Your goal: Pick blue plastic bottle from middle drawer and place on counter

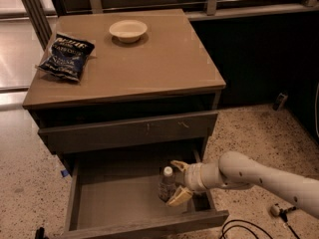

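The blue plastic bottle (166,184) stands upright with its white cap up at the right side of the open middle drawer (114,203). My gripper (178,180) reaches in from the right on a white arm. Its two tan fingers are spread, one behind the bottle and one in front of it, so the bottle stands between them. The counter (149,59) is the tan top of the cabinet above.
A dark blue snack bag (66,56) lies on the counter's left side and a white bowl (128,30) near its back. A partly open upper drawer (129,131) juts out over the middle drawer. Cables (249,228) lie on the speckled floor at the right.
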Available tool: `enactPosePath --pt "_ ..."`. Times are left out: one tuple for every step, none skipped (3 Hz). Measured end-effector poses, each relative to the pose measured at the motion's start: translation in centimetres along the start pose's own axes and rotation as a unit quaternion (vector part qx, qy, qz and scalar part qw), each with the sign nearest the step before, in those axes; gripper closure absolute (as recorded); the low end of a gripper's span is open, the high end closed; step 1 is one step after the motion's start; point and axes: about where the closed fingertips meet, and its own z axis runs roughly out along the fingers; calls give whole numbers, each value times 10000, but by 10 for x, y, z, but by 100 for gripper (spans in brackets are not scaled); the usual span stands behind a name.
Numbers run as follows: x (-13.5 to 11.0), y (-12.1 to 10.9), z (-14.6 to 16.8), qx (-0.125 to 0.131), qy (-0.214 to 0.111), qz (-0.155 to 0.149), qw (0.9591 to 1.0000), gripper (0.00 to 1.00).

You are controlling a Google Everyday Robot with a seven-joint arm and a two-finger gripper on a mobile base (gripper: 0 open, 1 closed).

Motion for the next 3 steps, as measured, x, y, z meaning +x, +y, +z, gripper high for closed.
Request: enactPosePath --pt "-2 -3 15 -15 -163 -55 9999 17" --pt "-3 -1 28 -74 -215 -133 9997 36" --pt "-3 -1 30 -81 -221 -141 9996 59"
